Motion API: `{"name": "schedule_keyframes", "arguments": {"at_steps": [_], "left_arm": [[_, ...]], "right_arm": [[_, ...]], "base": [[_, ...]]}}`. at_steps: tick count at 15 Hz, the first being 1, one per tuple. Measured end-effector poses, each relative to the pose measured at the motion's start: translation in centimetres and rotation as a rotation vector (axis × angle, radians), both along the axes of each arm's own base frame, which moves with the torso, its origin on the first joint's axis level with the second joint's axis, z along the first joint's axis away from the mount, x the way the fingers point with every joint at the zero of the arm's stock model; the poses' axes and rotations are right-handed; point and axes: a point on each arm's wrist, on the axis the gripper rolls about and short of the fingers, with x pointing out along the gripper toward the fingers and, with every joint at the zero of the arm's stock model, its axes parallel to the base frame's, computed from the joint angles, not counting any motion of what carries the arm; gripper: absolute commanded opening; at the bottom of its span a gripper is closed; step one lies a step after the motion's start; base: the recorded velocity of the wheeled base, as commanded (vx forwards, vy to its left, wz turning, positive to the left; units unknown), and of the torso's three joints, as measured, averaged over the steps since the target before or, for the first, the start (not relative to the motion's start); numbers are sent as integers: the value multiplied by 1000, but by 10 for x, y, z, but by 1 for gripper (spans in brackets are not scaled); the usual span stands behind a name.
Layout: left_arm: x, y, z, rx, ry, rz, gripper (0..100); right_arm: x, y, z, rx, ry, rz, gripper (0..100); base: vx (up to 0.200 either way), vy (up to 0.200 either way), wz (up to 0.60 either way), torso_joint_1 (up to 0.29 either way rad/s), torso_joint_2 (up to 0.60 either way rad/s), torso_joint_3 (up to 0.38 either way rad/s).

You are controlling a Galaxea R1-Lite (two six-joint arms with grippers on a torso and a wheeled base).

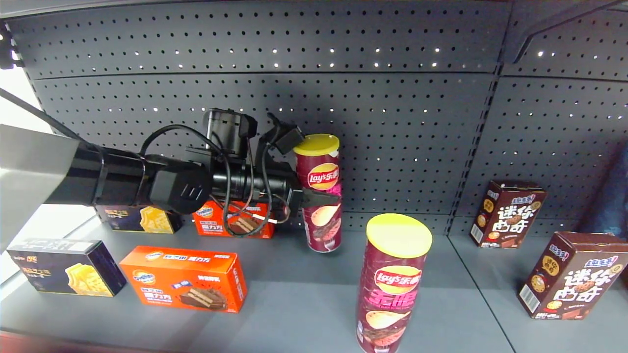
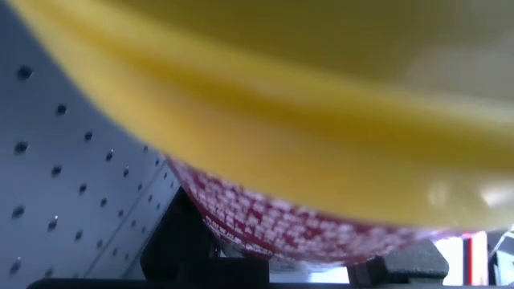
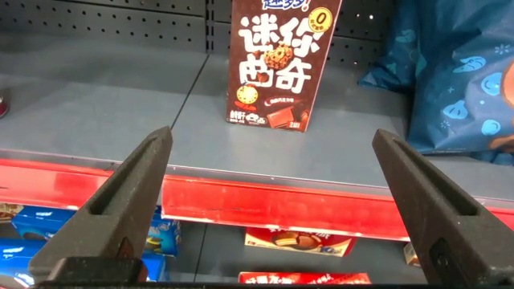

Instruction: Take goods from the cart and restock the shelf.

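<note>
Two chip cans with yellow lids are recorded in the head view. The held can (image 1: 324, 166) is at the far side of the shelf (image 1: 294, 294), close to the pegboard wall (image 1: 392, 122) and slightly tilted. The left gripper (image 1: 321, 197) comes in from the left and pinches it at mid-height. Whether its base touches the shelf cannot be determined. The second can (image 1: 392, 284) stands upright, nearer and to the right, apart from the first. On the left lie a near orange box (image 1: 184, 284), a far orange box (image 1: 233, 220), a near dark box (image 1: 66, 267) and a far dark box (image 1: 140, 218). On the right stand a far cookie box (image 1: 508, 213) and a near cookie box (image 1: 571, 274).

Left wrist view: the yellow lid (image 2: 281, 96) sits close against the camera, with the maroon can body (image 2: 281, 229) under it and the pegboard wall (image 2: 64, 160) beside.

Right wrist view: the right gripper (image 3: 271, 136) has its fingers spread wide with nothing between them. Beyond them a cookie box (image 3: 277, 60) stands upright on the shelf (image 3: 120, 88), just beside a blue bag (image 3: 458, 80). A red edge strip (image 3: 281, 205) fronts the shelf.
</note>
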Motion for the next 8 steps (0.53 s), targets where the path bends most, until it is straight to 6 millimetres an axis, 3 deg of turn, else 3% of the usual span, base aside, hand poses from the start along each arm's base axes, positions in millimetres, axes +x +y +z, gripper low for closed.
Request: {"name": "schedule_keyframes", "arguments": {"at_steps": [8], "left_arm": [[16, -19, -15, 3, 6, -28, 0]], "right_arm": [[0, 0, 0, 1, 0, 0, 100]], "base": [[0, 0, 0, 0, 0, 0]]}}
